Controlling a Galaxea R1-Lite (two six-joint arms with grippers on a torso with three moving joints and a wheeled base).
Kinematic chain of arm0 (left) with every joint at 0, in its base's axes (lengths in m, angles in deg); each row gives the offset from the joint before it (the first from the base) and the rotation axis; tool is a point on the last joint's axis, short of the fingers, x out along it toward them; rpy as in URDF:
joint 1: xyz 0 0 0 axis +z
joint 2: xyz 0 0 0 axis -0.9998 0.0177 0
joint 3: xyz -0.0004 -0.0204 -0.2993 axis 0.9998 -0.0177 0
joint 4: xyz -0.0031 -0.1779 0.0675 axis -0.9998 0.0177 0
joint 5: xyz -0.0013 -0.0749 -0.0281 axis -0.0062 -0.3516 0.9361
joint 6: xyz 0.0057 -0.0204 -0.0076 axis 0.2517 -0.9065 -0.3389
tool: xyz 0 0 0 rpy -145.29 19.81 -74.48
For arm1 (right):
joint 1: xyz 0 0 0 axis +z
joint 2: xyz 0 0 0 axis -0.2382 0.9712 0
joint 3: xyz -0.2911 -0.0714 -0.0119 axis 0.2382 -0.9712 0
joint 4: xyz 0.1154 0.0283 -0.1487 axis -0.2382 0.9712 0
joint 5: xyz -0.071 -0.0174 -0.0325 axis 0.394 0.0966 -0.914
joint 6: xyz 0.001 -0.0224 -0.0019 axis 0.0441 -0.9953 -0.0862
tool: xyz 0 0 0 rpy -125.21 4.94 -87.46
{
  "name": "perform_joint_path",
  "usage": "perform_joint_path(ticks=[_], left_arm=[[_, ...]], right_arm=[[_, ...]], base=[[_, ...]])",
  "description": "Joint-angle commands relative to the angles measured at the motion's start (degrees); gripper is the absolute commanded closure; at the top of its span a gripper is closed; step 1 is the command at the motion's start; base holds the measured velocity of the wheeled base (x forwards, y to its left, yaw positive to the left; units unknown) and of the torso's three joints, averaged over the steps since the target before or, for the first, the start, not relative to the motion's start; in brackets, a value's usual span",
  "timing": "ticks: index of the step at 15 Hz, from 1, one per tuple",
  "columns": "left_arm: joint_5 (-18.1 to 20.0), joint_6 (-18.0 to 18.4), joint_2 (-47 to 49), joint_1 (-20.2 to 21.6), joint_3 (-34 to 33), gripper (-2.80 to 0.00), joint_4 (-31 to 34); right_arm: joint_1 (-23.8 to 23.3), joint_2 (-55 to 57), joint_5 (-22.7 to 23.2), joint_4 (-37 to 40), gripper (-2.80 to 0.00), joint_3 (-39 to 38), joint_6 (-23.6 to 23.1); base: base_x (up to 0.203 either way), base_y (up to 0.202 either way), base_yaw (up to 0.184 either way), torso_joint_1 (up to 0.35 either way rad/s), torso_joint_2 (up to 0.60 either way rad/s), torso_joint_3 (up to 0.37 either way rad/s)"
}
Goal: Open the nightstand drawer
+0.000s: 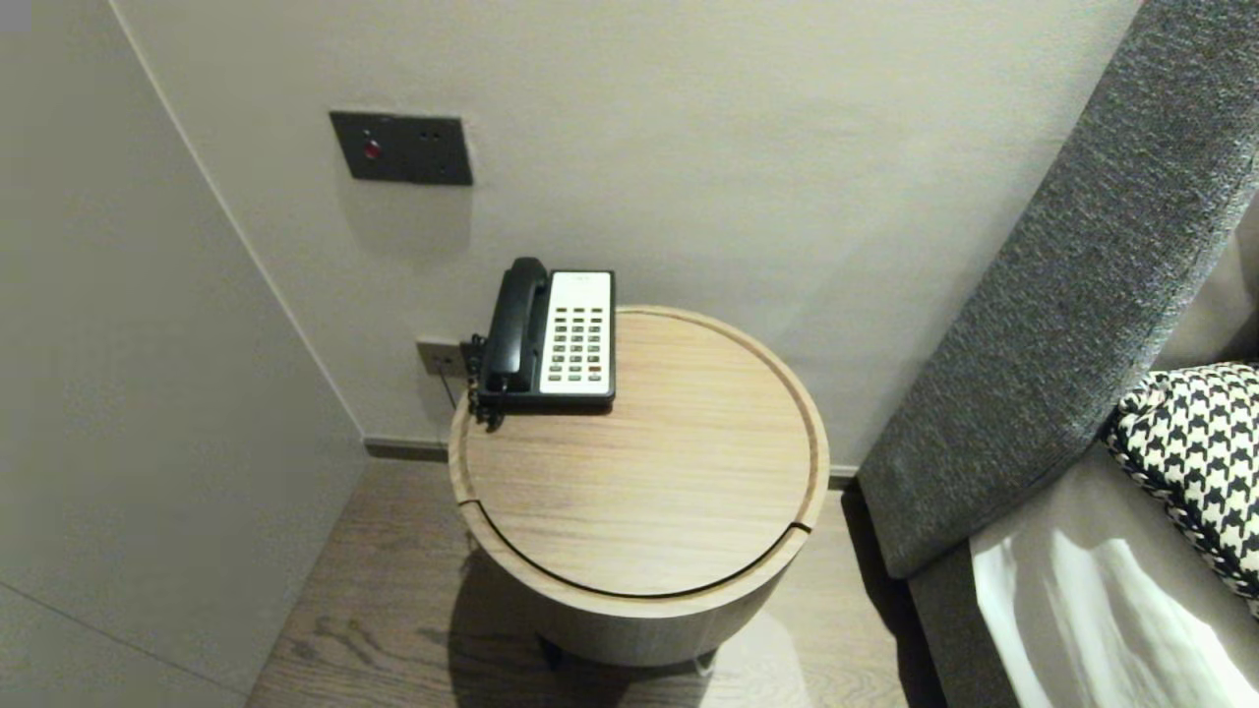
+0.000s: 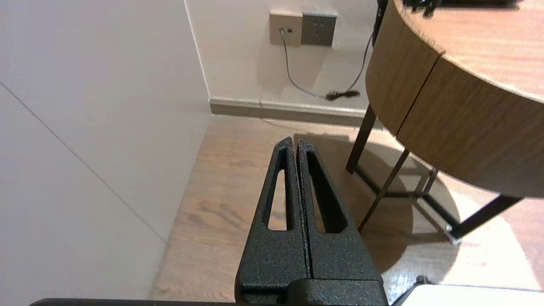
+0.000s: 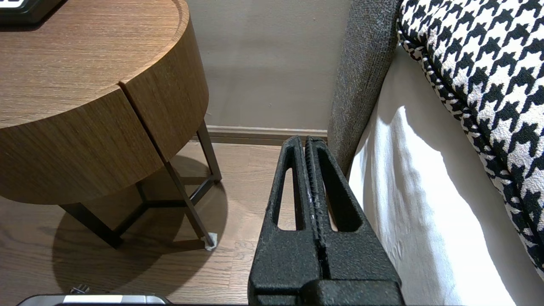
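Observation:
A black-and-white desk telephone (image 1: 556,334) sits at the back left of a round wooden side table (image 1: 679,511), its black handset (image 1: 516,324) resting in the cradle. Neither arm shows in the head view. My left gripper (image 2: 295,142) hangs low over the wooden floor, to the left of the table, shut with nothing in it. My right gripper (image 3: 305,141) is also low, between the table (image 3: 102,123) and the bed, shut and empty.
A grey upholstered headboard (image 1: 1062,295) and a bed with white sheet (image 1: 1082,610) and houndstooth pillow (image 1: 1200,452) stand right of the table. Walls close in at the back and left. Wall sockets (image 2: 302,29) with a trailing cable (image 2: 297,87) sit low on the back wall, to the left of the table.

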Motion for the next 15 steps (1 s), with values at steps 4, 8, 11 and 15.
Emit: perform_joint_path(ticks=[4,8,11,15], left_arm=[[1.33,-0.03,5.44,0.02,6.10,0.00,1.15],[4.08,-0.41,17.77,0.02,14.73,0.00,0.82],[5.29,-1.50,28.27,0.03,22.78,0.00,0.72],[5.79,-3.22,41.64,0.02,31.16,0.00,0.89]], right_arm=[[0.03,0.00,0.01,-0.07,0.00,-2.29,0.00],[0.03,0.00,0.01,-0.07,0.00,-2.29,0.00],[0.03,0.00,0.01,-0.07,0.00,-2.29,0.00],[0.02,0.00,0.01,-0.07,0.00,-2.29,0.00]], base=[[0.000,0.000,0.000,0.000,0.00,0.000],[0.000,0.000,0.000,0.000,0.00,0.000],[0.000,0.000,0.000,0.000,0.00,0.000],[0.000,0.000,0.000,0.000,0.00,0.000]])
